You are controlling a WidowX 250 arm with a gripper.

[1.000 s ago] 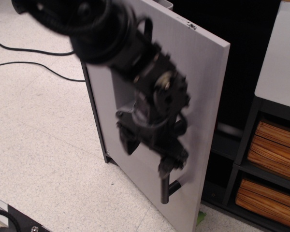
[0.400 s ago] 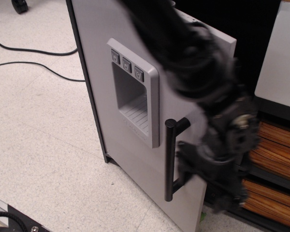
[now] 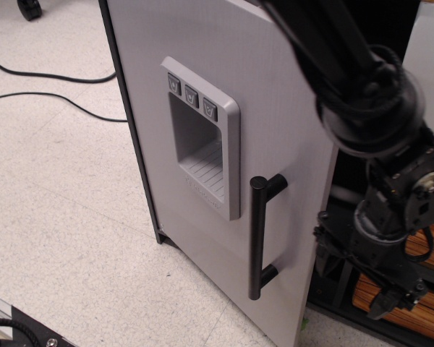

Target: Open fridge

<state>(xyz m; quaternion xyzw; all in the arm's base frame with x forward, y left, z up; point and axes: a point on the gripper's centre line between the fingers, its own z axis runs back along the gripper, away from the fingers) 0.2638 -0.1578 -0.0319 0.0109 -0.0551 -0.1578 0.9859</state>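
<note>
The fridge [image 3: 275, 94] fills the middle of the view, with its brushed grey door facing me. The raised dispenser panel [image 3: 202, 137] carries three buttons. The black vertical bar handle [image 3: 257, 238] stands near the door's right edge. The door stands ajar, with a dark gap to the right of its free edge. My black arm comes down from the top right. My gripper [image 3: 390, 300] hangs low beside the door's free edge, right of the handle and not touching it. Its fingers are too dark and cluttered to read.
A black shelf unit with wood-coloured drawers [image 3: 430, 242] stands behind the gripper at the right. Black cables [image 3: 50, 97] lie on the speckled floor at the left. A dark object [image 3: 14, 325] sits at the bottom left corner.
My arm has swung from in front of the door, across the handle, to the right of the door's free edge. The panel and handle are now uncovered.
</note>
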